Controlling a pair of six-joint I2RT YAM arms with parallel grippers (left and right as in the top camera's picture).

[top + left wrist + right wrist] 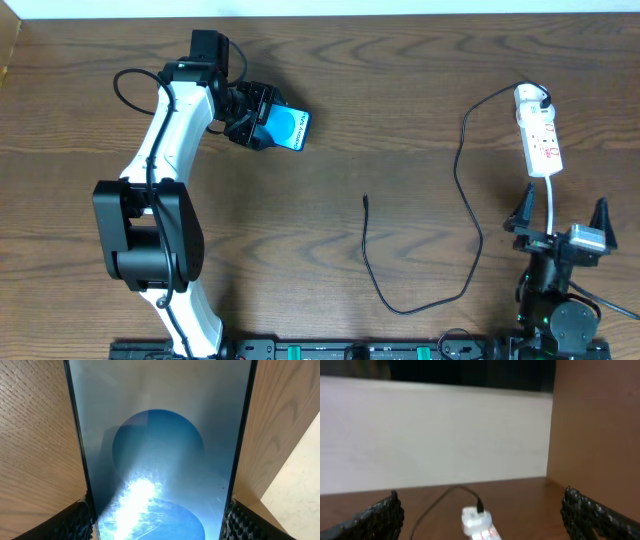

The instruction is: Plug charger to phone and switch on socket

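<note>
The phone (287,126) with a bright blue screen is at the back left of the table, and my left gripper (252,117) is shut on its sides. In the left wrist view the phone (160,445) fills the frame between the fingers (160,525). The charger cable (470,200) runs from its black plug in the white socket strip (539,136) at the back right, loops down, and ends in a free tip (366,200) at mid-table. My right gripper (560,220) is open and empty at the middle right. The socket (477,524) shows ahead of its fingers (480,520).
The socket's white cord (551,205) runs toward my right arm. A pale wall (435,435) borders the table's far edge. Brown wooden table (400,90) lies between the phone and the socket.
</note>
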